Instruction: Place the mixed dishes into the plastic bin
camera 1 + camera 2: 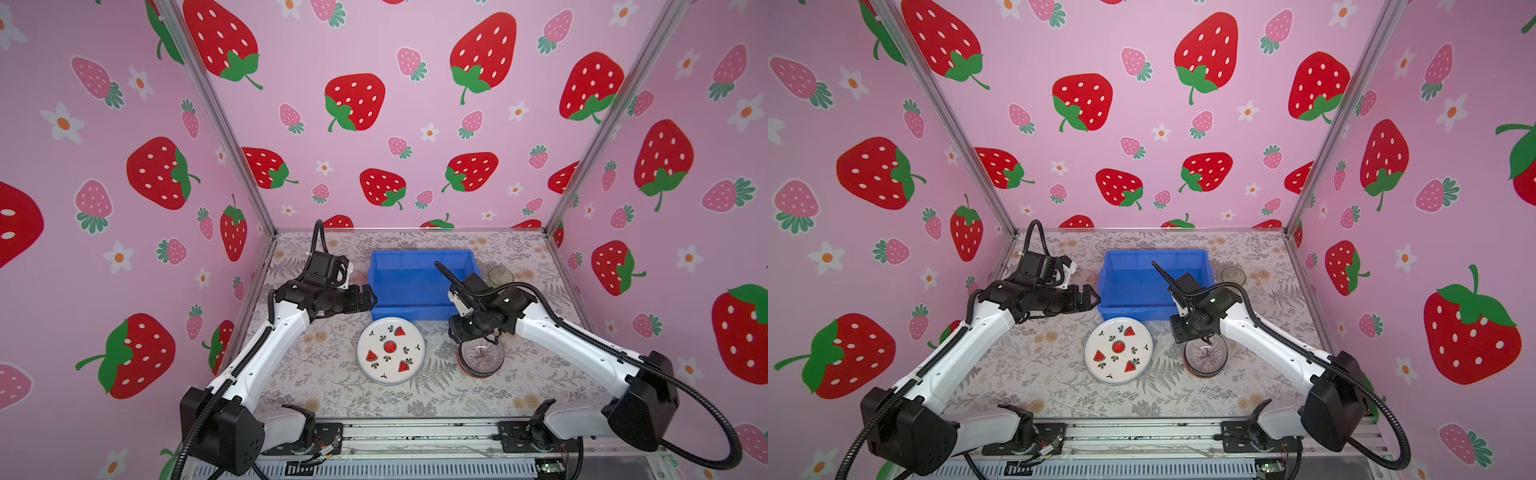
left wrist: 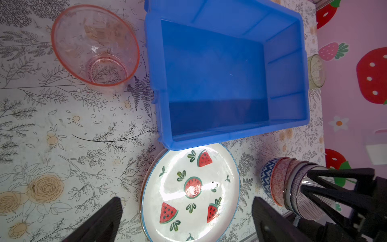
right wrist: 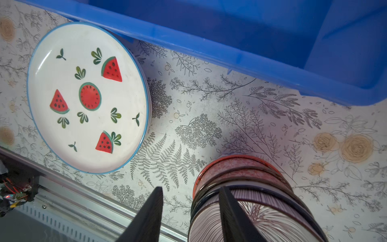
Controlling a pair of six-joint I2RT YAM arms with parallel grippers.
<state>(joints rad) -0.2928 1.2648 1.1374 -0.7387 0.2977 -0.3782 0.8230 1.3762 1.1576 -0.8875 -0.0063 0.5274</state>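
Spread right end effector (image 3: 191, 188) straddles rim of nested purple-striped bowl (image 3: 270, 218); left end effector (image 2: 186, 199) gapes.

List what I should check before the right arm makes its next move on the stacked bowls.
1. Blue bin is empty, with room for a bowl: ok.
2. Right jaws straddle the rim of the purple-striped bowl, one inside and one outside: ok.
3. Right jaws closed on that rim: not ok; a gap shows beside the outer one.
4. Purple-striped bowl loose from the bowl stack beneath it: cannot tell.
5. Left jaws wide open, empty and away from the bowl stack: ok.
6. Watermelon plate apart from the bowl stack: ok.
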